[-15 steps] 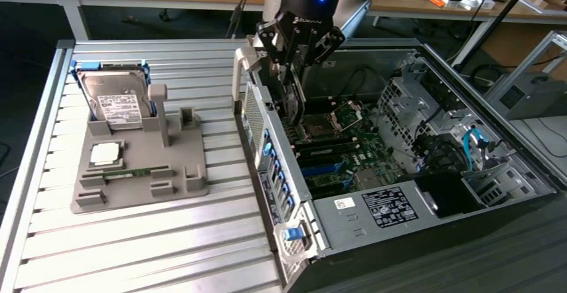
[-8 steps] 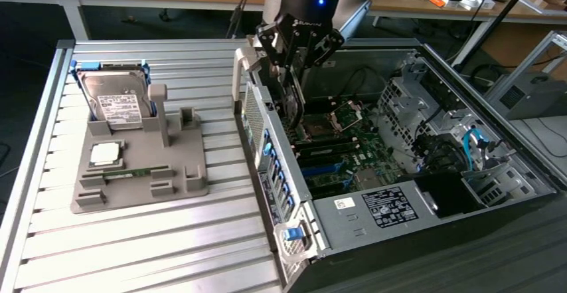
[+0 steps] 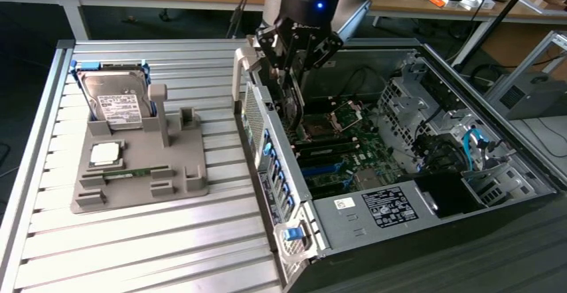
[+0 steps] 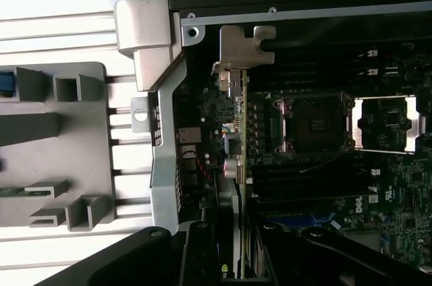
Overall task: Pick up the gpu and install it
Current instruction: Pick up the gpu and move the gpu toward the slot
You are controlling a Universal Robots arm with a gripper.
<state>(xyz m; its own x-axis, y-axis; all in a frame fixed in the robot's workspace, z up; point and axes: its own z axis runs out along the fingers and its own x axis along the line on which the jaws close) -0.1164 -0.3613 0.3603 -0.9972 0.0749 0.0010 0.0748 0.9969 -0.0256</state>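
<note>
Open computer case (image 3: 399,173) lies on its side on the slatted metal worktop (image 3: 133,240), towards the exterior view's right, with the motherboard (image 3: 341,153) exposed.

Gripper (image 3: 294,60) is above the case's rear end, pointing down into it. Fingers (image 4: 199,252) are clenched on the gpu (image 4: 237,137). The thin card runs edge-on straight into the gap between them.

Gpu position: upright, inside the case opening, just beside the rear wall. Its silvery end bracket (image 4: 237,46) sits near the rear corner of the case, at the end away from the fingers. The board edge passes over the motherboard beside the open processor socket (image 4: 314,124) — close to it, not over it. Cannot tell whether the card's lower edge touches a slot or is just clear of it.

In the exterior view the card shows as a dark narrow strip under the gripper, dropping past the case rim.

On the exterior view's left, well apart from the case, is a grey parts holder (image 3: 182,180). It carries a hard drive (image 3: 119,100) standing tilted at its far end, a square processor chip (image 3: 105,153) lying flat, and a narrow green memory stick (image 3: 133,172) in a groove nearer the camera.
</note>
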